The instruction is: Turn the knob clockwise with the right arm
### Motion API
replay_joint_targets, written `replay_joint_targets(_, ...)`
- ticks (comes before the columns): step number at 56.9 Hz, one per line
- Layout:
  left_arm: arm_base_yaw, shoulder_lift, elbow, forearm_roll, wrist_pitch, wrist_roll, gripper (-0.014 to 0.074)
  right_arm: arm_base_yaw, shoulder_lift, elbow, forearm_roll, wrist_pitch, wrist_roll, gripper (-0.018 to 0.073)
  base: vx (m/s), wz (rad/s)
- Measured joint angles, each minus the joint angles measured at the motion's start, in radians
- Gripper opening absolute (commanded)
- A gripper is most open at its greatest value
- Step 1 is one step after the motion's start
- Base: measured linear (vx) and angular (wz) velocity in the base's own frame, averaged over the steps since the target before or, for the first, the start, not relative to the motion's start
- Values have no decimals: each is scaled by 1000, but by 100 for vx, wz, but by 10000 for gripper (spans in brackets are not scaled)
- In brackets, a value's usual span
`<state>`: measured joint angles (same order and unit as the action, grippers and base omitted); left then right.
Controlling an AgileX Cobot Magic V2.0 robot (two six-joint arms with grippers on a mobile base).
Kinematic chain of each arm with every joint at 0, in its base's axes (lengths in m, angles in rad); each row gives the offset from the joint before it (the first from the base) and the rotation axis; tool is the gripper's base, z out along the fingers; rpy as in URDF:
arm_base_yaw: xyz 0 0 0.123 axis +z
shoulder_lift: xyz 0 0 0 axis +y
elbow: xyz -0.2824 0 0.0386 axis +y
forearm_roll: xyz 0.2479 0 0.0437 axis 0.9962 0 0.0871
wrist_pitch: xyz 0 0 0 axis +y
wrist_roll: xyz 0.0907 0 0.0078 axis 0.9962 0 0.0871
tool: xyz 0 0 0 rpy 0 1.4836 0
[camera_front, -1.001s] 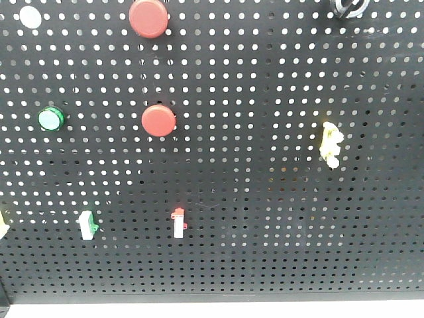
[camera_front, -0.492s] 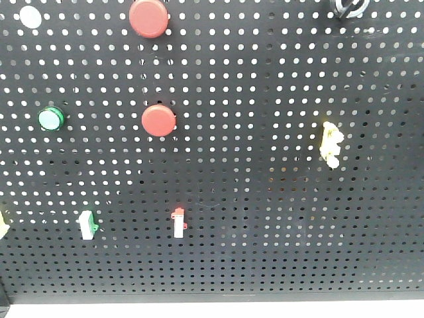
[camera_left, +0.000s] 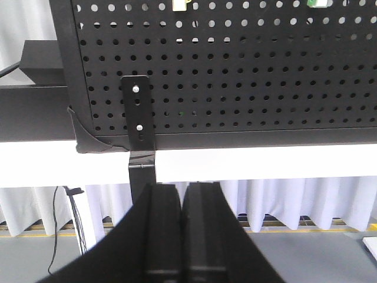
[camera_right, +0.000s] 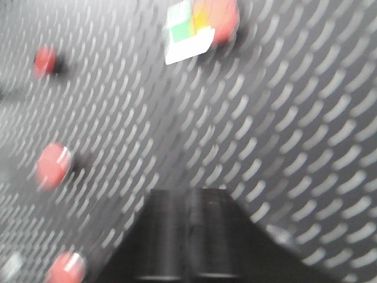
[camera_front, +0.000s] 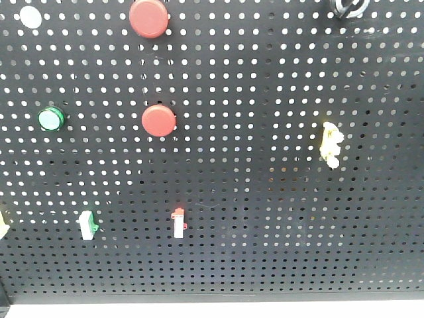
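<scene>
Task not started. The knob (camera_front: pixel 349 6) sits at the pegboard's (camera_front: pixel 265 218) top right edge, cut off by the frame, untouched. The right end effector (camera_right: pixel 187 236) is pressed together, empty, well apart from it; its blurred view suggests transit. The left end effector (camera_left: pixel 182 230) is likewise pressed together.

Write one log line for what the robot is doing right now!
stage: approach | knob: top right of pegboard, untouched | right claw: shut, empty, view blurred | left claw: shut, empty, below board
</scene>
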<state>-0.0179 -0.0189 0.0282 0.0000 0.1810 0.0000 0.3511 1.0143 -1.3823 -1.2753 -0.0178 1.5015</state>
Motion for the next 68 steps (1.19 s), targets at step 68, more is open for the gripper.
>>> replay_joint_targets(68,0,0,0,0,0,0,-6,-337,-893,1046,1265,177,-1525,-8,0,0)
